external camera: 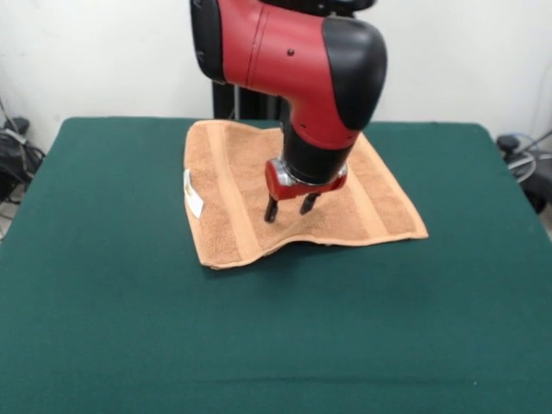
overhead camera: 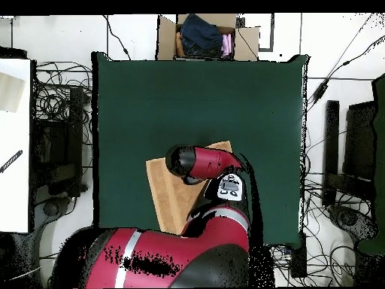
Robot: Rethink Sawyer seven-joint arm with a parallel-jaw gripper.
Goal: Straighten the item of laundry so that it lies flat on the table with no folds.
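the towel point(external camera: 297, 194) lies spread in the upper middle of the front view, on the far half of the table point(external camera: 129, 328); it looks mostly flat, though its near edge bulges upward at the centre and the label point(external camera: 194, 194) sits at its left edge; the gripper point(external camera: 290, 208) hangs just above that bulge, fingers apart and holding nothing; in the overhead view the arm covers most of the towel; judging by this, the smoothing is nearly done; the next move likely calls for pressing or tugging the near edge outward.
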